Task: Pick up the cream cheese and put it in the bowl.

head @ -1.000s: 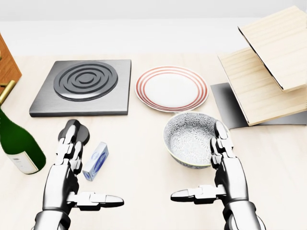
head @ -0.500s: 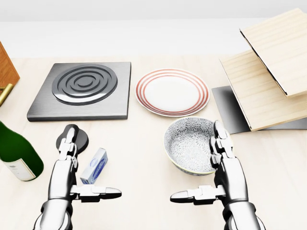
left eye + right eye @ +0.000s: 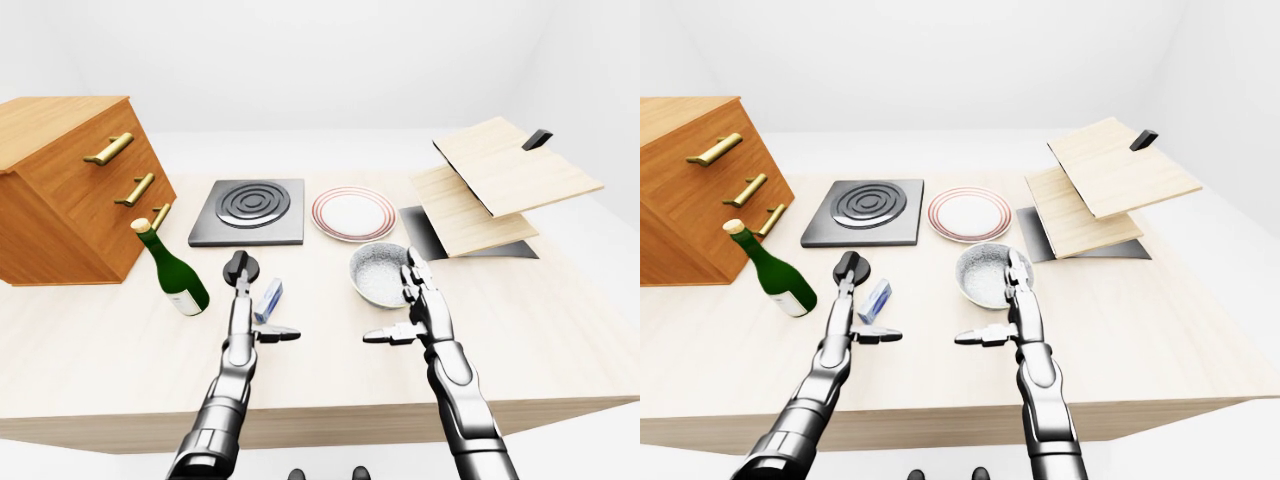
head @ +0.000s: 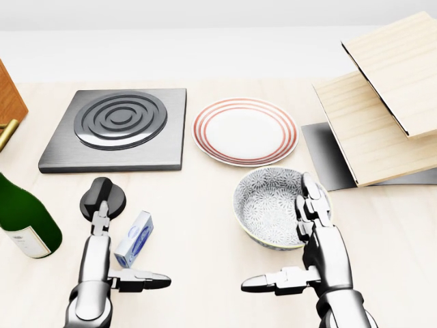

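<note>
The cream cheese (image 4: 134, 238) lies on the tabletop (image 4: 198, 225), just right of the left robot hand (image 4: 102, 256), whose spread fingers hold nothing. The bowl (image 4: 270, 205) sits by the right robot hand (image 4: 311, 249), equally open and empty.

Both arms reach forward, the left hand (image 4: 109, 263) and right hand (image 4: 307, 253) open, fingers extended, thumbs pointing inward.

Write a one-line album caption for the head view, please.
Robot's open left hand beside the cream cheese box; open right hand by the patterned bowl.
</note>
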You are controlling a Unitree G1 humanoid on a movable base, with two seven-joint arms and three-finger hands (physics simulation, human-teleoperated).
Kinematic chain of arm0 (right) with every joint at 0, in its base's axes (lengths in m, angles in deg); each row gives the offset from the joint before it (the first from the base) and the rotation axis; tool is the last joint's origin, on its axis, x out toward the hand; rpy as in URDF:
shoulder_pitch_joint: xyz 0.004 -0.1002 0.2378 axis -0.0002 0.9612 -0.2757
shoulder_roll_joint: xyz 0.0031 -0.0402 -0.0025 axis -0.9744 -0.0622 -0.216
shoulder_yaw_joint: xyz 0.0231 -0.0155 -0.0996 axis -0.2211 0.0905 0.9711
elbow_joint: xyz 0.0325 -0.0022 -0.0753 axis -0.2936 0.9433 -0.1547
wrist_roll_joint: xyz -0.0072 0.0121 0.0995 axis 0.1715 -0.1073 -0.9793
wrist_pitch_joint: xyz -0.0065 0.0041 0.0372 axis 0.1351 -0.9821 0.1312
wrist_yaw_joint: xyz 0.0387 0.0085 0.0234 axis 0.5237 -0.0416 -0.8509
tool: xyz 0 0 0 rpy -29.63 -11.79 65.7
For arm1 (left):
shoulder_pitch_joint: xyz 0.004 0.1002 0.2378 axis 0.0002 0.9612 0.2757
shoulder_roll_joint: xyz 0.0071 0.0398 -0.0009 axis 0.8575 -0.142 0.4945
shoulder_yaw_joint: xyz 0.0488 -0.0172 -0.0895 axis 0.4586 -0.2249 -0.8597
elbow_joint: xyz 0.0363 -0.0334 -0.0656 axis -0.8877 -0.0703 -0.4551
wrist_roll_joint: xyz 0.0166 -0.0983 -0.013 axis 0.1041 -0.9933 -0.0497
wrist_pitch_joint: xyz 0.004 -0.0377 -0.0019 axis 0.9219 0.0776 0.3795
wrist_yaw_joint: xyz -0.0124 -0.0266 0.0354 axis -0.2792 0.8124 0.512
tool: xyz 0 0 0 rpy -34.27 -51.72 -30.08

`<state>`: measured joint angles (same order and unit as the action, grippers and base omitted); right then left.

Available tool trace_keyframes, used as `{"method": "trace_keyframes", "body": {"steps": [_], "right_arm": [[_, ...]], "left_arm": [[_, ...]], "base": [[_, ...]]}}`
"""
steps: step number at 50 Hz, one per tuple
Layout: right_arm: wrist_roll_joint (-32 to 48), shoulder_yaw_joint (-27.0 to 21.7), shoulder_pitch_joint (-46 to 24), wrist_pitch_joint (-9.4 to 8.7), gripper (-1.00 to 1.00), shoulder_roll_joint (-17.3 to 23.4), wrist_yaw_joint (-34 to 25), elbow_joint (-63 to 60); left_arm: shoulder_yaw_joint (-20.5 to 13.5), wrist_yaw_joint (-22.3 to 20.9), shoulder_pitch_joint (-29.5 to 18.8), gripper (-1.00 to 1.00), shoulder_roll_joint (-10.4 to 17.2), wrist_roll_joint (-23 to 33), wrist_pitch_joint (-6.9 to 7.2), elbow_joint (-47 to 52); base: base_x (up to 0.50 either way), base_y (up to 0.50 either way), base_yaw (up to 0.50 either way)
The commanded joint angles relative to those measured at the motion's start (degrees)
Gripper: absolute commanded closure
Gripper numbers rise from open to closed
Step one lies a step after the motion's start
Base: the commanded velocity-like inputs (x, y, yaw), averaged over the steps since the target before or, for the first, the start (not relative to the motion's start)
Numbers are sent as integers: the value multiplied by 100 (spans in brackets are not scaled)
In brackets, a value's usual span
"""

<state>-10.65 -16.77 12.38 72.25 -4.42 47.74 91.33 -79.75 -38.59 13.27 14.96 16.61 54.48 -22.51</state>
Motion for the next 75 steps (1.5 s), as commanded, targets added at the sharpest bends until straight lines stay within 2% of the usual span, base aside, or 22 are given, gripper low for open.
{"method": "trace_keyframes", "body": {"steps": [1, 2, 3, 11, 20, 29, 38, 41, 48, 55, 60, 68, 73, 75], "right_arm": [[-38, 24, 48, -19, -100, -6, -87, -84], [-40, 29, 58, -22, -100, -9, -98, -96], [-64, 31, 58, -47, -100, -12, -121, -104], [-143, 27, 83, -145, -100, -18, -179, -202], [-273, 64, 240, -446, -100, -34, -286, -694], [-229, 94, 233, -402, -100, -33, -312, -620], [-192, 74, 279, -486, -100, -18, -327, -775], [-217, 29, 317, -535, -100, -1, -351, -890], [-333, -165, 411, -665, -100, 60, -408, -1200], [-450, -417, 471, -762, -100, 115, -461, -1441], [-452, -631, 504, -762, -100, 175, -474, -1443], [-582, -985, 611, -795, -100, 240, -620, -1620], [-651, -1144, 678, -787, -100, 242, -704, -1695], [-661, -1190, 715, -810, -100, 236, -721, -1765]], "left_arm": [[26, 358, -211, -100, 36, 270, 0, -572], [21, 340, -182, -100, 35, 251, 0, -505], [6, 363, -170, 100, 35, 232, 0, -472], [24, 311, -45, 100, 8, 251, 0, -190], [-16, 268, -73, 100, 20, 158, 0, -113], [-18, 223, -10, 100, 3, 104, 0, 220], [41, -26, 187, 100, -101, 64, 0, 1494], [101, -94, 193, 100, -166, 116, 0, 1988], [256, -107, 26, 100, -308, 298, 0, 2478], [430, -156, -367, 100, -495, 396, 0, 2349], [627, -247, -587, 100, -711, 474, 0, 2054], [957, -167, -639, 100, -1062, 917, 0, 1786], [1143, -439, -613, 100, -1231, 1169, 0, 1865], [1185, -591, -629, 100, -1273, 1241, 165, 1911]], "base": [[0, 0, 0], [0, 0, 0], [0, 0, 0], [0, 0, 0], [0, 0, 0], [0, 0, 0], [0, 0, 0], [0, 0, 0], [0, 0, 0], [0, 0, 0], [0, 0, 0], [0, 0, 0], [0, 0, 0], [0, 0, 0]]}}
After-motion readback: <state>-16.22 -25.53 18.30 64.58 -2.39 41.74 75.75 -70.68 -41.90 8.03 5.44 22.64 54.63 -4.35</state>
